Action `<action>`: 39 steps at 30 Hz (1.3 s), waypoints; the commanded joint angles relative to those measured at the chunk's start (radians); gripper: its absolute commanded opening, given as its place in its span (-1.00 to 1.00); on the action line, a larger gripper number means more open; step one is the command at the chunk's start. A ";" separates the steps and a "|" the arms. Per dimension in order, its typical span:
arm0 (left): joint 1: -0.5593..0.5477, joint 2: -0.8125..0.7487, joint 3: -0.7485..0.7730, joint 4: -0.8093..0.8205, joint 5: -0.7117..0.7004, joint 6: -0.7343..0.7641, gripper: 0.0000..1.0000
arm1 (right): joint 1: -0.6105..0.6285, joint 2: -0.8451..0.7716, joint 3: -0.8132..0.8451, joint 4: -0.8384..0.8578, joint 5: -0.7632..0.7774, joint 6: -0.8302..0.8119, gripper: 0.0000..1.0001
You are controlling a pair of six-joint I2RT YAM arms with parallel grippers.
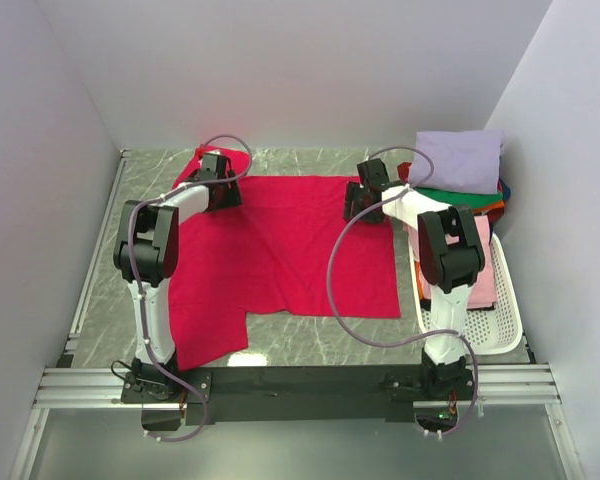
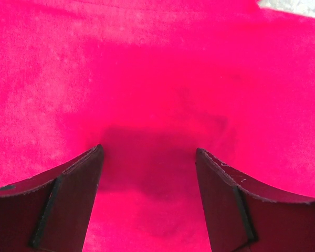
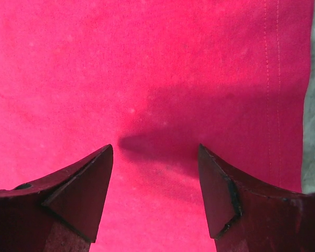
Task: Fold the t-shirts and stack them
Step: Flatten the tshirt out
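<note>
Nearest, back toward the bases from both grippers: red shirt [image 1: 280,250] spread flat on table [image 1: 330,345], one near-left flap reaching almost to the table edge. Part of that side hidden under left arm [image 1: 145,250]. Near and right of the right gripper [image 3: 155,147]: white basket [image 1: 507,325] with pink shirt [image 1: 485,275] inside, both half covered by right arm [image 1: 450,255]. How much cloth in there, can't tell.

Further out: left gripper [image 2: 148,149] over the far-left part of the red shirt, released, jaws wide apart, nothing between them, only red cloth below. Dark shadow on the cloth right between the jaws, so close to it. Touching or just above, can't tell. Sliver of grey table in the top right corner of the left wrist view, rest all red. Right gripper over the far-right part of the same shirt, also released, jaws apart, holding nothing. Stitched hem just right of its right jaw, strip of table past that. Contact with cloth unclear here too.

Farthest, in the top view: small bit of red cloth poking out beyond and left of the left gripper, shape hidden by the gripper body. Right of and slightly beyond the right gripper: stack with lavender shirt [image 1: 458,160] on top, green shirt [image 1: 460,193] under it, thin edges of orange shirt [image 1: 492,207] and blue shirt [image 1: 506,188] at its right side. Lower layers mostly covered. Resting on the basket end or on the table, can't tell.
</note>
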 commanded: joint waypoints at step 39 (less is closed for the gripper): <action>-0.074 -0.500 -0.355 0.052 -0.330 -0.247 0.86 | 0.009 -0.130 0.174 -0.017 -0.024 -0.034 0.44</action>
